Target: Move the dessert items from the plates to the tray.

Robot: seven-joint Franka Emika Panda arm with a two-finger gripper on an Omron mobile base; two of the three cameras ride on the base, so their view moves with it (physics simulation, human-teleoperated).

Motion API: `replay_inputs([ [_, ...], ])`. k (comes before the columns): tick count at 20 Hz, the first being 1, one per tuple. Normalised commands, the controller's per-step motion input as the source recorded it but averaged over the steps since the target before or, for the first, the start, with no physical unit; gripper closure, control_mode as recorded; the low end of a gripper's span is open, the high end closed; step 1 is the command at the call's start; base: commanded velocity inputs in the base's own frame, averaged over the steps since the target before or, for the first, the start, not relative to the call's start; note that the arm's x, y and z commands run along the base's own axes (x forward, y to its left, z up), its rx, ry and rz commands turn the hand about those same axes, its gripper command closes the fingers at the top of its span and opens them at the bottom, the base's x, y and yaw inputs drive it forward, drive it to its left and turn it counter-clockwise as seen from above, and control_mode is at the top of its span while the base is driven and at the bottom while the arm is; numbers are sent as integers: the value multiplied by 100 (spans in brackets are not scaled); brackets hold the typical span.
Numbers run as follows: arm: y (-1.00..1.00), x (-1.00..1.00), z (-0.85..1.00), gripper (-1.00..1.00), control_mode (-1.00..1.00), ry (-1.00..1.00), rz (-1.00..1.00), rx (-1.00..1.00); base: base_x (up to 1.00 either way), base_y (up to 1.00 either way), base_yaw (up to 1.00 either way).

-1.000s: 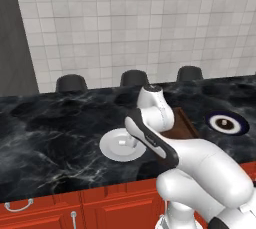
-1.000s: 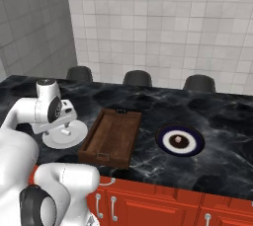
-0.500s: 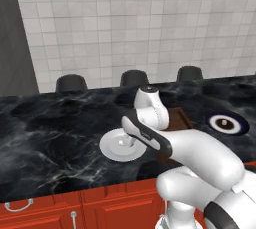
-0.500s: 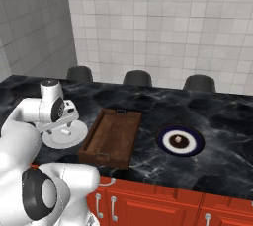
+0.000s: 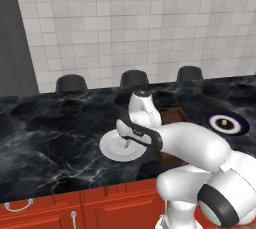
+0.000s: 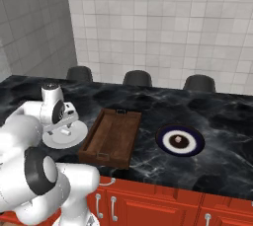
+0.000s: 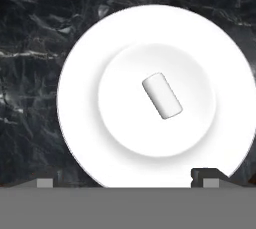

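Across the dark marble tabletop (image 6: 227, 121) the tray (image 6: 112, 136) waits mid-frame, left of the navy-rimmed plate (image 6: 179, 139), while I hold my hand (image 7: 125, 182), fingers apart and empty, above the white plate (image 7: 75, 108) to take the white piece (image 7: 162, 95) lying at its centre.

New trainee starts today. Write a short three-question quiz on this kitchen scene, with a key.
1. True or false: the white oblong lies on the white plate.
2. What stands between the white plate and the navy-rimmed plate in the right base view? A) a bowl B) the wooden tray C) a cup
3. Fill in: the gripper hangs above the ____ plate, fingertips spread apart.

Key: 1 true; 2 B; 3 white.
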Motion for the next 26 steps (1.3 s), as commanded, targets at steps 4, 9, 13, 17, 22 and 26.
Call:
replay_inputs([
  [4, 10, 26, -19, -100, -100, 0, 0, 0, 0, 0, 0],
  [9, 12, 20, -15, -100, -100, 0, 0, 0, 0, 0, 0],
  [13, 0, 19, -11, -100, -100, 0, 0, 0, 0, 0, 0],
  [17, 0, 19, -16, -100, -100, 0, 0, 0, 0, 0, 0],
  [22, 0, 11, -22, -100, -100, 0, 0, 0, 0, 0, 0],
  [26, 0, 16, -20, -100, -100, 0, 0, 0, 0, 0, 0],
])
